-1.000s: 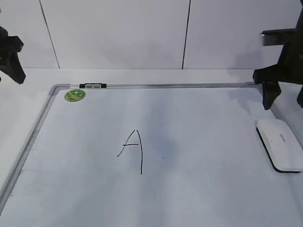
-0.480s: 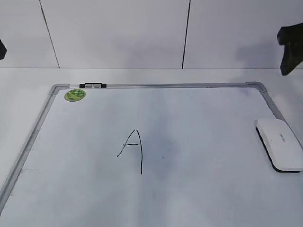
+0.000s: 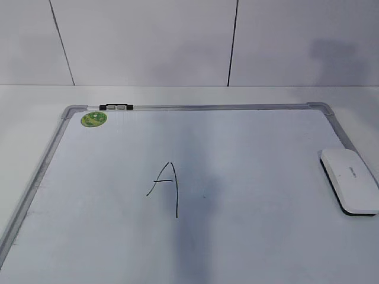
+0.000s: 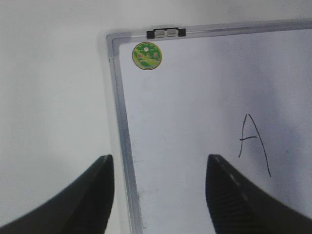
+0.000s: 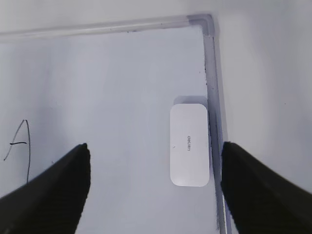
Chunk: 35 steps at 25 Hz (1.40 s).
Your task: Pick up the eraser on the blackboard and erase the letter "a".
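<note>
Eraser (image 3: 350, 180) — smooth white rounded block — on glossy blackboard (image 3: 249, 154); both end effectors gape, empty.

The board (image 3: 249, 177) is seen as white, edged by a grey metal frame (image 3: 219, 107) with rounded grey corners. A round sticker (image 3: 93, 119) in green with a yellowish pattern is shown near one corner, and a small black-and-white clip (image 3: 116, 107) is seen on the frame beside it. The capital letter (image 3: 166, 188) is drawn in thin black line. The eraser (image 3: 350, 179) is white on top, marked with small grey lettering, and black along its lower edge. The gripper fingers (image 4: 92, 200) are shown black. The table (image 3: 29, 112) and the wall (image 3: 148, 41) are white, the wall crossed by thin dark seams.
</note>
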Tool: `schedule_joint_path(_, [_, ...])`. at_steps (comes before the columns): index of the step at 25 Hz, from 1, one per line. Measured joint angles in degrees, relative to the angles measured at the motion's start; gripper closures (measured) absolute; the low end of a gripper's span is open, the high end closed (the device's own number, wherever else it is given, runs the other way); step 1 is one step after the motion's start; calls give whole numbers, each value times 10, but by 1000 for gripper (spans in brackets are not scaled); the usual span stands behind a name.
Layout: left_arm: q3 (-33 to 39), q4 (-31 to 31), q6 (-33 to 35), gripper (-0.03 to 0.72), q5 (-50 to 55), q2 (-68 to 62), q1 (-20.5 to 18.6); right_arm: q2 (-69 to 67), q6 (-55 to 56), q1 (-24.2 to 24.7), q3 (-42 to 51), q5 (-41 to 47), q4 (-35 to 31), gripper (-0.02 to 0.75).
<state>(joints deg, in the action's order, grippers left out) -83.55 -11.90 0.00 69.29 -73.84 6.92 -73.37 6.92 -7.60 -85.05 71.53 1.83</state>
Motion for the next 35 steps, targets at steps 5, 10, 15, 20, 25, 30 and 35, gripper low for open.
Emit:
schedule_joint_path(5, [0, 0, 0, 240, 18, 44, 17, 73, 6, 0, 0, 4, -6, 76])
schedule_joint_path(10, [0, 0, 0, 240, 27, 104, 17, 125, 11, -16, 0, 7, -6, 71])
schedule_joint_path(15, [1, 0, 0, 240, 32, 169, 17, 172, 12, -32, 1, 10, -6, 71])
schedule_joint_path(20, [34, -9, 0, 240, 33, 245, 17, 236, 14, -48, 47, 11, -6, 72])
schedule_joint_path(25, [83, -15, 0, 240, 38, 327, 17, 312, 14, -50, 97, 14, -6, 76])
schedule_joint_path(30, [124, -24, 0, 240, 40, 393, 17, 384, 14, -50, 140, 15, -6, 85])
schedule_joint_path(35, [160, -24, 0, 240, 41, 454, 17, 443, 14, -50, 203, 15, -6, 95])
